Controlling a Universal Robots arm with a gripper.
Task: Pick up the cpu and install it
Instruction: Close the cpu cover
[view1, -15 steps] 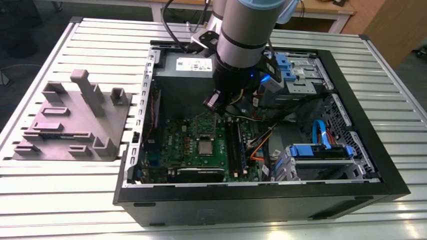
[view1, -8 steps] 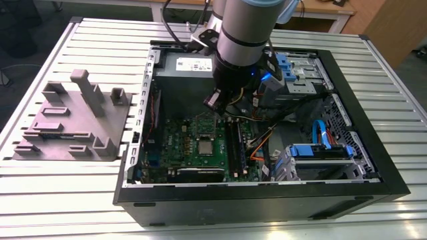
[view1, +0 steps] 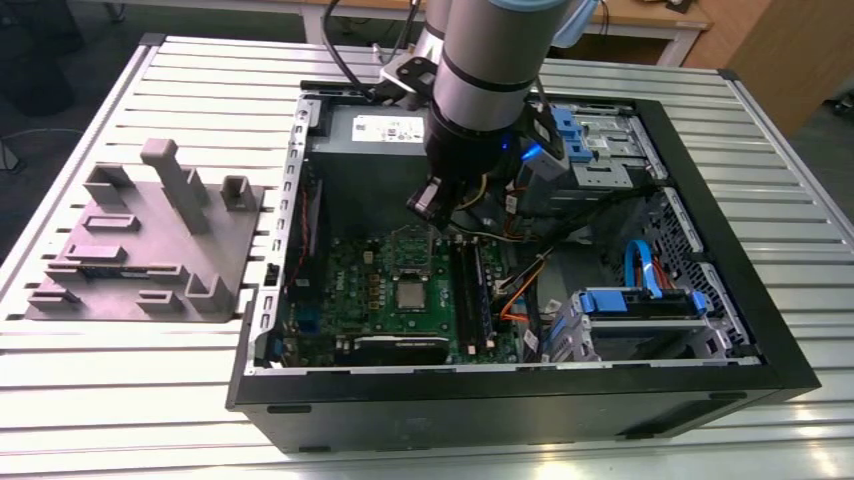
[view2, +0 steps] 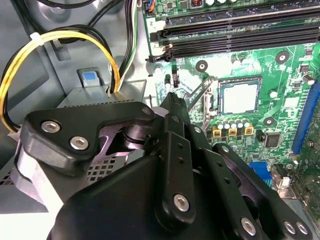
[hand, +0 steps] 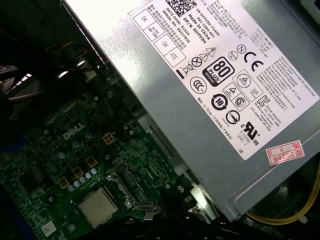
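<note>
Cpu (view2: 240, 96) in socket (view2: 220, 97); grey box (hand: 115, 55) bears label (hand: 220, 75)

We see the computer case (view1: 534, 405) lying open on the table (view1: 120, 400), with the fixture block (view1: 134, 250) beside it at the exterior view's left. Inside, the motherboard (view1: 350, 290) lies near, toward that same side, and the cpu (view1: 410, 293) sits in the socket (view2: 240, 80) on it. The power supply (view1: 387, 128) stands far, and the drive cage (view1: 641, 310) near, at the exterior view's right. The gripper (view1: 427, 203) hangs between power supply and cpu, apart from the cpu.
</note>
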